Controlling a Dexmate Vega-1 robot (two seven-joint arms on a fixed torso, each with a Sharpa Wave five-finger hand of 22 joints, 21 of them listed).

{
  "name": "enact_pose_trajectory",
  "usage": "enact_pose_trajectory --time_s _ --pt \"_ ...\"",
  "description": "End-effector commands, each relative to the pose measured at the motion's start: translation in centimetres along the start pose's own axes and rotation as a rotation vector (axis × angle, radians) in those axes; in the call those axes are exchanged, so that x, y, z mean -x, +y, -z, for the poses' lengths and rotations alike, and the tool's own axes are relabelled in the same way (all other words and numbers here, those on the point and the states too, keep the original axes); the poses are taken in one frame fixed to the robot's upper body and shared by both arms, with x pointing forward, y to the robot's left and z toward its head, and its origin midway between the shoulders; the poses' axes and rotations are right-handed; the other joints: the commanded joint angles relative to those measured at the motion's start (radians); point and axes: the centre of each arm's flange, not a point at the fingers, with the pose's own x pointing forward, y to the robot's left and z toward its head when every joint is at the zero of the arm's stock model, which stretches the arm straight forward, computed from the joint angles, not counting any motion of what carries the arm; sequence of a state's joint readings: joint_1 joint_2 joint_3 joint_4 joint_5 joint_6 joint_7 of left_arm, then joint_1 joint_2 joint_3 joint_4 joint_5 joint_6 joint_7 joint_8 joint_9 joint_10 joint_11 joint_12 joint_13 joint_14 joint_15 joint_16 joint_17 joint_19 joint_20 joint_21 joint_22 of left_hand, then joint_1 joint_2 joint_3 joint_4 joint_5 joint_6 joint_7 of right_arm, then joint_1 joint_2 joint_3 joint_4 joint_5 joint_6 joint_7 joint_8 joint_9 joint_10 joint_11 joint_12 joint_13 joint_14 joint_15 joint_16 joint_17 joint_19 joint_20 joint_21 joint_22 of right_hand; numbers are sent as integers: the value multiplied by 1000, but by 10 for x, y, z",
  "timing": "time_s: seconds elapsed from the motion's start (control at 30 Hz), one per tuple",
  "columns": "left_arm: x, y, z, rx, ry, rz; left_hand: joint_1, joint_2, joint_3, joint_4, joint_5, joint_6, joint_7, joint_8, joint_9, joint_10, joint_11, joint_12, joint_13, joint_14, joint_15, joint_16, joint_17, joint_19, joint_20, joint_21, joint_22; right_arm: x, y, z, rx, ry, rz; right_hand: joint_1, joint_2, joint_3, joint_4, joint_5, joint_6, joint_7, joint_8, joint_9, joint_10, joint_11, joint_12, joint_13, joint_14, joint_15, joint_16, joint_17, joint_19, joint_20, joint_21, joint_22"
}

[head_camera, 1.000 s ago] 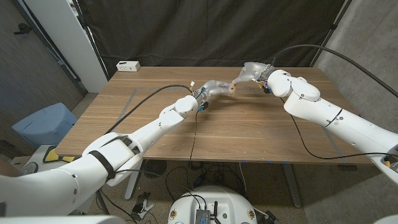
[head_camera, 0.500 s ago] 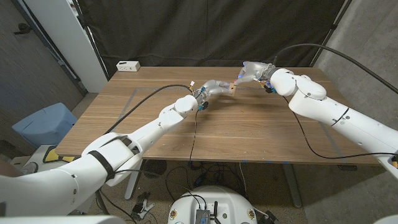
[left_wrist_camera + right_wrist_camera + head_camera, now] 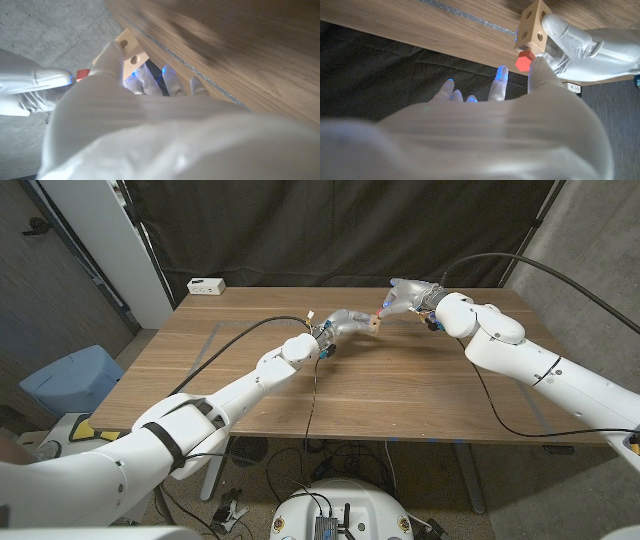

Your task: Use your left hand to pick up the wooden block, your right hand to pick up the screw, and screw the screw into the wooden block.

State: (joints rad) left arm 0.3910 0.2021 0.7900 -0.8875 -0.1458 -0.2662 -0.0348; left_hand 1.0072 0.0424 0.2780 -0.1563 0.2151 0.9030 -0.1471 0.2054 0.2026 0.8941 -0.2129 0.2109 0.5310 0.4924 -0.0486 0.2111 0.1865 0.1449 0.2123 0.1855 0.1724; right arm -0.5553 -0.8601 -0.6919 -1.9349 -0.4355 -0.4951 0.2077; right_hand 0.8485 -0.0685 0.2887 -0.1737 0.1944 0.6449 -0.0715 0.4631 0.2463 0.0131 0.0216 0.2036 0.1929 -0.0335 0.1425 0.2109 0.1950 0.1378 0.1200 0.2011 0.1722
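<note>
In the head view, above the table's far middle, my left hand (image 3: 345, 320) holds the small wooden block (image 3: 374, 324). My right hand (image 3: 405, 296) meets it from the right and pinches the red-headed screw (image 3: 381, 311) at the block. The right wrist view shows the red screw (image 3: 524, 61) against the holed face of the block (image 3: 535, 22), with the left hand (image 3: 590, 45) gripping the block's far side. From the left wrist view, the block (image 3: 131, 47) stands past my left hand's fingers (image 3: 112, 52), and the screw's red head (image 3: 82, 75) is at the right hand's fingertip (image 3: 45, 80).
A white box (image 3: 206, 285) lies on the wooden table's (image 3: 400, 395) far left corner. A black cable (image 3: 312, 385) hangs from the left wrist across the table. A blue bin (image 3: 70, 380) stands on the floor to the left, and a black curtain hangs behind.
The right arm has shifted slightly to the right and the right hand with the screw has turned a little at the block. The left hand keeps the block in place.
</note>
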Motion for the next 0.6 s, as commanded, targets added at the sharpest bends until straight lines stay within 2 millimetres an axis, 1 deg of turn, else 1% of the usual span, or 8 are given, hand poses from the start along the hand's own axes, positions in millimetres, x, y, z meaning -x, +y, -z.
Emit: enact_pose_trajectory --time_s 0.03,0.33,0.47,0.5,0.6 --pt "-2 1 0 -4 5 6 -9 16 2 6 6 14 2 7 3 8 0 6 2 0 -32 -3 0 -2 0 7 3 -3 4 2 5 7 15 14 -2 9 0 3 18 -2 6 0 9 6 6 4 9 -2 6 2 13 1 6 2" --pt "-4 1 1 -1 7 10 -11 17 2 7 6 15 2 7 3 8 0 7 3 0 -33 -3 0 -1 -1 7 3 -4 5 2 6 8 -2 26 -7 13 0 4 11 4 -1 -5 4 5 2 3 8 -2 3 1 14 -1 4 2" --pt "-4 1 1 -1 6 10 -10 17 2 6 6 16 1 8 3 9 -1 7 2 0 -35 -3 0 -1 -1 7 3 -3 5 2 5 10 -6 27 -10 13 3 4 1 11 -7 -7 -2 11 -1 4 6 -1 1 2 11 1 2 2" --pt "-4 1 1 -1 6 10 -9 16 2 6 6 15 1 7 3 8 0 7 2 0 -34 -3 -1 -1 -1 7 3 -3 5 1 5 8 -8 26 -11 13 4 4 0 11 -8 -7 -4 7 -2 4 4 1 0 2 10 1 1 2" --pt "-4 1 2 0 6 10 -10 16 2 6 6 16 1 7 3 7 -1 6 3 1 -33 -3 -1 -1 -1 7 3 -2 4 0 5 8 -11 25 -12 12 6 4 -2 13 -10 -8 -5 10 -3 4 2 2 -1 2 9 1 0 2"
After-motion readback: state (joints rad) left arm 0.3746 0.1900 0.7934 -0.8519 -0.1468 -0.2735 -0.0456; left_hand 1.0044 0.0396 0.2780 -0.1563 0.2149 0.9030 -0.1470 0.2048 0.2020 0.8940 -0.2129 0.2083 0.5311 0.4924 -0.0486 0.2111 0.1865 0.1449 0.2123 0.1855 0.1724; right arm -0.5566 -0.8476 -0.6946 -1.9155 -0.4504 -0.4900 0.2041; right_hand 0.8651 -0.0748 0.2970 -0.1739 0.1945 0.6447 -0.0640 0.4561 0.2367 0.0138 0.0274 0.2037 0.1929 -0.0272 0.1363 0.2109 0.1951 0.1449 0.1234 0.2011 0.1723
